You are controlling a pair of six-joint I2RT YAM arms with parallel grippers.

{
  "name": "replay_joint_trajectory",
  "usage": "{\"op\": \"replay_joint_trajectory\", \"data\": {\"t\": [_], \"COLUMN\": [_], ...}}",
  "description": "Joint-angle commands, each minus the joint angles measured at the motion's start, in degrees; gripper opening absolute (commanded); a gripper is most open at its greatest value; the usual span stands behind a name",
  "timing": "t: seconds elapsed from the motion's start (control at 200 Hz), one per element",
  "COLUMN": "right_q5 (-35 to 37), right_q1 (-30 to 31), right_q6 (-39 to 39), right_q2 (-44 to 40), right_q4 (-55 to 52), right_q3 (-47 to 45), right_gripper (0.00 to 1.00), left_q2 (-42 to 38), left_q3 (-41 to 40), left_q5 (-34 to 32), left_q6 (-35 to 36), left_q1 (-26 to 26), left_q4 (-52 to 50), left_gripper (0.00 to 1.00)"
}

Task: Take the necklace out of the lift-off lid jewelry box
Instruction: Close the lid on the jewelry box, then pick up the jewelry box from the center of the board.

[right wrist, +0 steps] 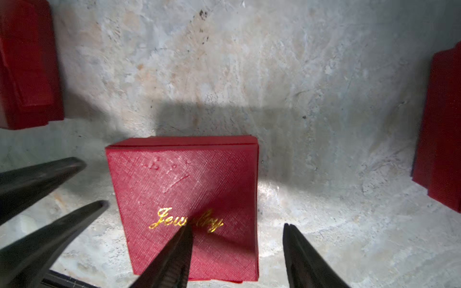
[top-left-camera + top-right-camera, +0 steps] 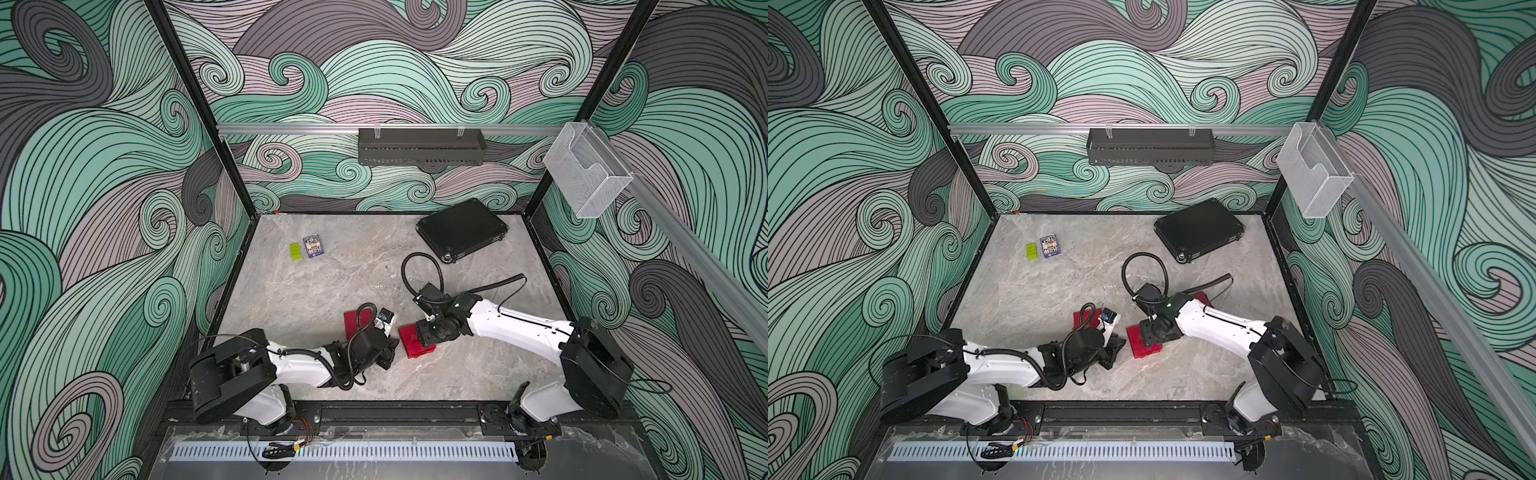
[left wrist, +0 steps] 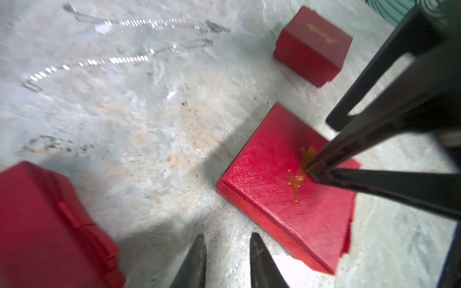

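We could read only one word: "Jewelry", in gold script on the lid of the red jewelry box (image 1: 184,179) under the right claw (image 1: 237,225). A second red box (image 3: 311,47) also carried gold script, but it was too small for us to read. The print on the small card box (image 2: 313,246) was illegible as well.

We counted three red boxes in all, the third red box (image 3: 50,224) lying close beside the left claw (image 3: 226,235). There was also one necklace (image 3: 124,59), one green brick (image 2: 295,251), one black case (image 2: 461,228) and two claws.

The right claw stood spread. One fingertip (image 3: 314,172) was down on the gold lettering, and its partner hung past the box's edge over bare tabletop (image 3: 149,137). The left claw was parted by a narrow gap with nothing between its tips, over the tabletop between the third red box and the jewelry box.

The necklace lay outside every box, a silver chain looped on the bare tabletop ahead of the left claw. It was well apart from both claws and touched none of the boxes.
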Motion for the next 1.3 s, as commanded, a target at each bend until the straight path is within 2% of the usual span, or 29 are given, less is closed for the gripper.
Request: {"op": "replay_joint_trajectory", "data": {"t": [0.0, 0.38, 0.405, 0.495, 0.535, 0.565, 0.63, 0.881, 1.296], "right_q5": [-0.13, -0.15, -0.05, 0.36, 0.1, -0.32, -1.15, -2.48, 0.38], "right_q1": [-0.51, -0.69, -0.52, 0.74, 1.44, 1.99, 2.56, 4.0, 7.05], "right_q6": [0.85, 0.5, -0.16, -3.02, -4.78, -6.18, -8.37, -8.88, -3.83], "right_q2": [1.12, 2.06, 1.51, -1.03, -2.08, -2.62, -2.83, 0.08, 5.37], "right_q4": [1.26, 2.76, 2.68, 1.72, 1.3, 1.02, 0.43, 0.07, 2.34], "right_q3": [-1.97, -3.53, -3.27, -1.83, -1.09, -0.51, 0.74, 2.87, 4.37], "right_gripper": [0.6, 0.6, 0.62, 0.87, 0.95, 0.99, 0.99, 0.99, 0.99], "left_q2": [-4.91, -24.16, -25.15, -28.08, -29.33, -30.24, -31.97, -36.11, -36.22], "left_q3": [0.27, 1.74, 1.97, 2.11, 2.01, 2.08, 2.51, 3.15, 2.54], "left_q5": [-2.87, -9.45, -9.65, -10.52, -10.87, -10.72, -9.76, -7.1, -4.97], "left_q6": [0.39, 1.23, 1.26, 1.32, 1.31, 1.17, 0.92, -0.17, 0.36], "left_q1": [-0.36, 0.03, 0.14, 0.6, 0.92, 1.34, 2.4, 5.38, 7.08], "left_q4": [-5.73, -24.25, -25.6, -27.83, -28.39, -29.35, -31.34, -36.05, -36.17], "left_gripper": [0.3, 0.35, 0.36, 0.39, 0.44, 0.51, 0.61, 0.75, 0.78]}}
